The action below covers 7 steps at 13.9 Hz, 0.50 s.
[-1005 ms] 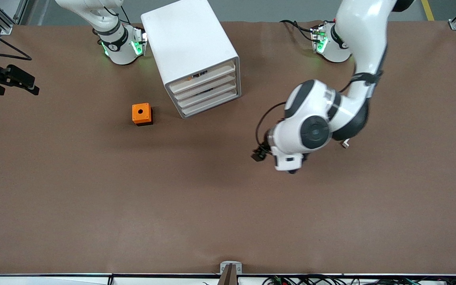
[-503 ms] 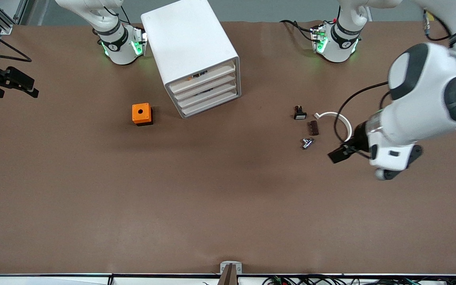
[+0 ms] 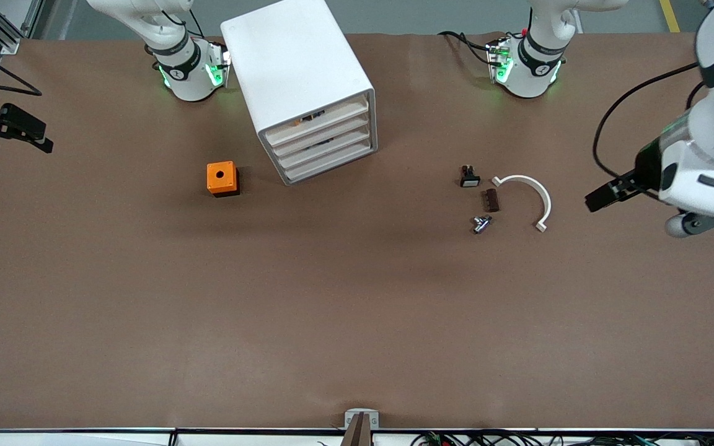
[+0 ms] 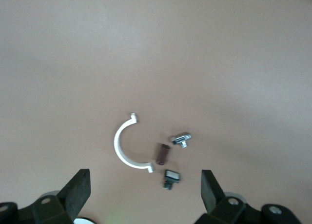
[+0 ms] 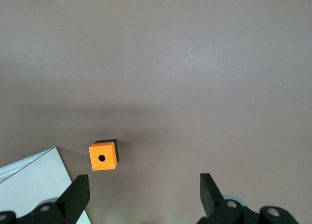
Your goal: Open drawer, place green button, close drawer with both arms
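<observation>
1. The white cabinet (image 3: 295, 68) stands at the top middle of the front view, on the brown table (image 3: 357, 310). Its front is turned partly toward the camera and partly toward the left arm's end of the table.
2. It has four flat drawers, one above the other. The drawer (image 3: 329, 162) at the bottom is pushed all the way in, and so are the other three.
3. An orange box (image 3: 222, 178) with a round hole on top sits beside the cabinet, toward the right arm's end. It does not touch the cabinet.
4. Four little things lie close together in the middle of the picture's height, toward the left arm's end. They are a black switch (image 3: 470, 177) with a white face, a small brown piece (image 3: 491, 200), a shiny metal piece (image 3: 481, 223) and a white half ring (image 3: 543, 195).
5. The switch is the one nearest to the cabinet, but well apart from it.
6. The left gripper (image 3: 605, 197) hangs in the air over the table, just beside the half ring, at the edge of the picture at the left arm's end. In the left wrist view its two fingers (image 4: 78, 190) are spread wide with nothing between them, and the four little things show on the table below.
7. The right gripper (image 3: 10, 127) hangs at the edge of the picture at the right arm's end. Its fingers (image 5: 78, 190) are spread wide too and hold nothing. The right wrist view shows the orange box and a corner of the cabinet below it.
</observation>
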Tool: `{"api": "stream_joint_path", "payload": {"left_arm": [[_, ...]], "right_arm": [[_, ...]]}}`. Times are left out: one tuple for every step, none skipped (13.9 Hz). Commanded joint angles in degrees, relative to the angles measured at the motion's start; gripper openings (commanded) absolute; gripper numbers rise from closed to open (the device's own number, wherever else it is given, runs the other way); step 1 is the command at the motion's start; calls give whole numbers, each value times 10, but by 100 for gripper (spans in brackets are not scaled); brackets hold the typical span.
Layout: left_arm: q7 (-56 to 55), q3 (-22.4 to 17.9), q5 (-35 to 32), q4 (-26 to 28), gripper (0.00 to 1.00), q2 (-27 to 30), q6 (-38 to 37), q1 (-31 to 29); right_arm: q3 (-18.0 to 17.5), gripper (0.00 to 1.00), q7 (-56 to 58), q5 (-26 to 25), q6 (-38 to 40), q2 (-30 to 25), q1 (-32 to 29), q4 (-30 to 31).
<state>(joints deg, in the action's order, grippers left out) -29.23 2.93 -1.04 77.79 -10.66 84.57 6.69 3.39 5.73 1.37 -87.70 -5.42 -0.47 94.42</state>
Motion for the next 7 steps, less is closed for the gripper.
{"api": "stream_joint_path", "payload": {"left_arm": [[64,28,-10,112,100,91,30,-46],[103,37,-9,138,100,116,34,-66],[137,38,-9,158,100,135,36,-71],[159,38,-9,179,100,156,38,-72],[164,38,-11,203,100,175,48,-69],[166,37,-11,227,100,193,61,-67],[165,37,-11,254,100,213,74,-65]], "right_arm": [[-8,100,3,1,-9,-23,-9,23],[-8,100,2,0,-12,-27,-8,30],[-8,100,2,0,-16,-34,-9,37],[-9,100,2,0,-22,-40,-8,47],[-9,100,-1,1,-24,-42,-8,51],[-10,100,-5,1,-23,-42,-7,50],[-10,100,-5,1,-23,-42,-7,49]]}}
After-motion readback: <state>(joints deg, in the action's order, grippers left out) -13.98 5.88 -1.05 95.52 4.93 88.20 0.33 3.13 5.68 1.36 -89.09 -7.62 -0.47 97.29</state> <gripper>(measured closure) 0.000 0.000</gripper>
